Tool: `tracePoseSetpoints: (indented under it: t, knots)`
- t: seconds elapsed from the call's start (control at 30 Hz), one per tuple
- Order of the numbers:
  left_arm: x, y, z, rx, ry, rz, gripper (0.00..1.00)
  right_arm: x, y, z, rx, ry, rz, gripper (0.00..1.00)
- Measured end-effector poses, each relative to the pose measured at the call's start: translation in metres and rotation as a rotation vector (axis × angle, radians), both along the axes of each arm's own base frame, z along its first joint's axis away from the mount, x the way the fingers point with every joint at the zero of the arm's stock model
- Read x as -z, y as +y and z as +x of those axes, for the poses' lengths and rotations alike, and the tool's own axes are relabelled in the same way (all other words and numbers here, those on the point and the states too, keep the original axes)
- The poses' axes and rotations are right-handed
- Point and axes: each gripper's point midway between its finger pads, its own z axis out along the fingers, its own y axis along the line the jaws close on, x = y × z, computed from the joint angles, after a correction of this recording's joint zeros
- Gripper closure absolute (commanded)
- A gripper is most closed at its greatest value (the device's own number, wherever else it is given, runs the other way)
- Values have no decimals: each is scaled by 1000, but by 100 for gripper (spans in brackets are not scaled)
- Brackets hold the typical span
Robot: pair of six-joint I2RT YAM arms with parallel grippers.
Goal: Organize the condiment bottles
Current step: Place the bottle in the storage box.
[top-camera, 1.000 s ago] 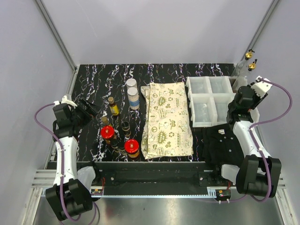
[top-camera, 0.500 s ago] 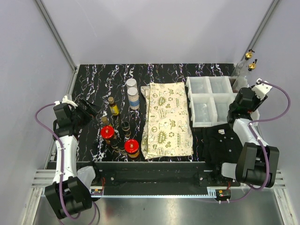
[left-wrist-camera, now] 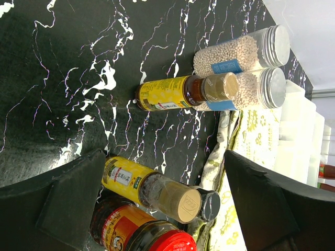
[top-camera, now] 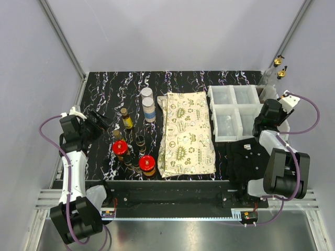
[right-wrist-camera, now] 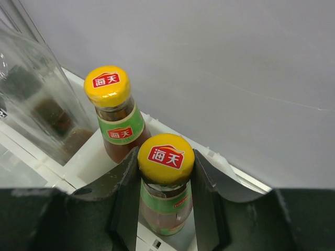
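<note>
- At the white bin [right-wrist-camera: 86,154], right hand [right-wrist-camera: 165,175] clenched on one yellow-capped bottle [right-wrist-camera: 166,156] beside a second bottle [right-wrist-camera: 107,84].
- Left hand [left-wrist-camera: 165,157] released; bottle cluster [top-camera: 120,147] stood unsorted on the surface [top-camera: 104,89].

Count by kind. Clear white-capped jar [top-camera: 146,92]: two. Red-capped jar [top-camera: 120,148]: two. Gold-capped yellow-labelled bottle [left-wrist-camera: 172,93]: two. Yellow-capped bottle [right-wrist-camera: 165,157]: two. Patterned cloth [top-camera: 187,133]: one. White bin compartments [top-camera: 222,95]: four visible. Small black-capped bottles [top-camera: 141,141]: clustered, count not determinable.
</note>
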Motion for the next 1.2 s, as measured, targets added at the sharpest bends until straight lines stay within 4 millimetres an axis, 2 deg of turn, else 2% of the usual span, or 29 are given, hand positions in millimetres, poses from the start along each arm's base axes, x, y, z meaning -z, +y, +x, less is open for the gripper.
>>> tracePoseSetpoints:
  t: [0.13, 0.23, 0.37, 0.4, 0.53, 0.8, 1.1, 1.2]
  knots:
    - [0, 0, 0, 0, 0, 0, 1, 1, 0, 2, 4, -21, 9, 98]
    - [0, 0, 0, 0, 0, 0, 1, 1, -1, 2, 11, -29, 15, 89]
    - [0, 0, 0, 0, 0, 0, 1, 1, -1, 3, 21, -37, 27, 55]
    - [0, 0, 0, 0, 0, 0, 1, 1, -1, 3, 21, -39, 29, 34]
    - [0, 0, 0, 0, 0, 0, 1, 2, 0, 5, 20, -59, 52, 3]
    - [-3, 0, -1, 0, -9, 4, 1, 12, 9, 7, -16, -9, 120, 0]
    - [-6, -1, -2, 2, -24, 8, 1, -25, 24, 16, -81, -37, 218, 0]
    - [-7, -2, -2, 6, -27, 5, 1, -31, 32, 15, -107, -49, 259, 0]
